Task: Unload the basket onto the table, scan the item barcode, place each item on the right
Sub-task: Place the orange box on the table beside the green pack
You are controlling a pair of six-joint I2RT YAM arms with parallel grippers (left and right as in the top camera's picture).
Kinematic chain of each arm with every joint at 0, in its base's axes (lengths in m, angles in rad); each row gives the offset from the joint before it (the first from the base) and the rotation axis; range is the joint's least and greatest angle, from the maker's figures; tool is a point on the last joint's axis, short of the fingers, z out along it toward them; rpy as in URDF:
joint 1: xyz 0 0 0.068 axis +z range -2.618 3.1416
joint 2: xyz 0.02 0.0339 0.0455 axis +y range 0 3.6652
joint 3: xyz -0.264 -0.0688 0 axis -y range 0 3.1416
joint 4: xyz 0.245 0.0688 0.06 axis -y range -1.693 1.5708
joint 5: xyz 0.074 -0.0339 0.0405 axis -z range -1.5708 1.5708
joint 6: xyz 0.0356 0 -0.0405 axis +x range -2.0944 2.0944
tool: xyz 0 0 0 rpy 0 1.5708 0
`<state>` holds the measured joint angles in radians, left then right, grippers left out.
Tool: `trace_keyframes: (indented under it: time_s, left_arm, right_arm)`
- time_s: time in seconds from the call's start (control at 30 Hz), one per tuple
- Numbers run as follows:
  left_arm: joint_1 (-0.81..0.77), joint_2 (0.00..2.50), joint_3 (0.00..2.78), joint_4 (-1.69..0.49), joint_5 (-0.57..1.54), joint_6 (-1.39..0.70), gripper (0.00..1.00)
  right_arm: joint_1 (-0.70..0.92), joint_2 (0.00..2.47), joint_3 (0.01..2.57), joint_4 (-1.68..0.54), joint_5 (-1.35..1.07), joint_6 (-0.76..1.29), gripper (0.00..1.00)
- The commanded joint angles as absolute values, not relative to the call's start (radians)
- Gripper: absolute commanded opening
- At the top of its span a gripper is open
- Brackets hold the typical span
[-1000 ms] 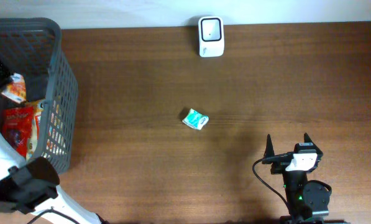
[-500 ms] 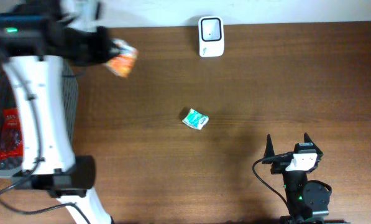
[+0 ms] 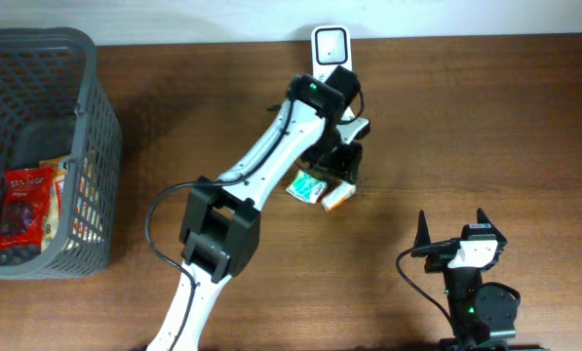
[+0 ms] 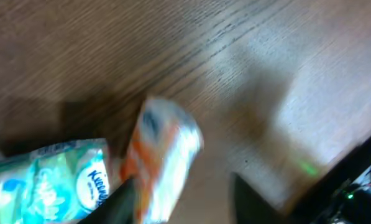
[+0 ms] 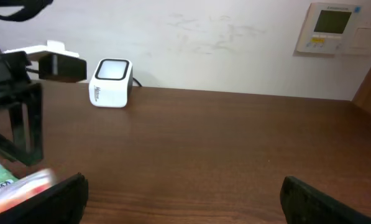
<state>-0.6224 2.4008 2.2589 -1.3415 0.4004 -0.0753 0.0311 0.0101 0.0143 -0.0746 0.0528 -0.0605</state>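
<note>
Over the brown wooden tabletop (image 3: 466, 117) the orange-white packet (image 3: 337, 198) is falling, loose under my part-open left gripper (image 3: 341, 175); white box scanner (image 3: 330, 44) lies beyond.

The table (image 3: 485, 127) is dark wood, matt, with visible grain. The basket (image 3: 103, 146) is grey plastic lattice; the scanner (image 3: 330, 58) is smooth white plastic. The orange packet (image 3: 338, 198) and teal packet (image 3: 305, 187) look like glossy film.

Soft, even indoor light covers the brown table (image 3: 485, 117) in the overhead view, which is sharp, with only faint shadows. The left wrist view is mostly sharp, but the orange packet (image 4: 163, 162) smears at lower centre, with pale glare at right. The right wrist view is crisp at the wall (image 5: 235, 37) and blurred at lower left.
</note>
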Motion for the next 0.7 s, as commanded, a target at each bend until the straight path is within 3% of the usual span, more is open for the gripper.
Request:
trace_keyframes:
  time_s: [0.0,0.1,0.23,0.33,0.47,0.67]
  left_arm:
    - [-0.611,2.407,2.278,-1.345,0.395,-0.066,0.69]
    - [-0.552,2.407,2.423,-1.450,0.395,-0.063,0.72]
    - [-0.422,2.407,2.816,-1.667,0.395,-0.058,0.72]
    - [-0.295,2.350,3.075,-1.688,0.400,-0.063,0.70]
    - [-0.100,2.149,3.116,-1.688,0.382,-0.063,0.70]
    - [0.251,1.983,3.065,-1.688,0.192,-0.085,0.72]
  right_arm:
    - [0.026,0.004,0.006,-0.075,0.065,-0.064,0.98]
    - [0.026,0.004,0.006,-0.075,0.064,-0.064,0.98]
    - [0.026,0.004,0.006,-0.075,0.064,-0.064,0.98]
    - [0.026,0.004,0.006,-0.075,0.064,-0.064,0.98]
    - [0.026,0.004,0.006,-0.075,0.064,-0.064,0.98]
    - [0.026,0.004,0.006,-0.075,0.065,-0.064,0.98]
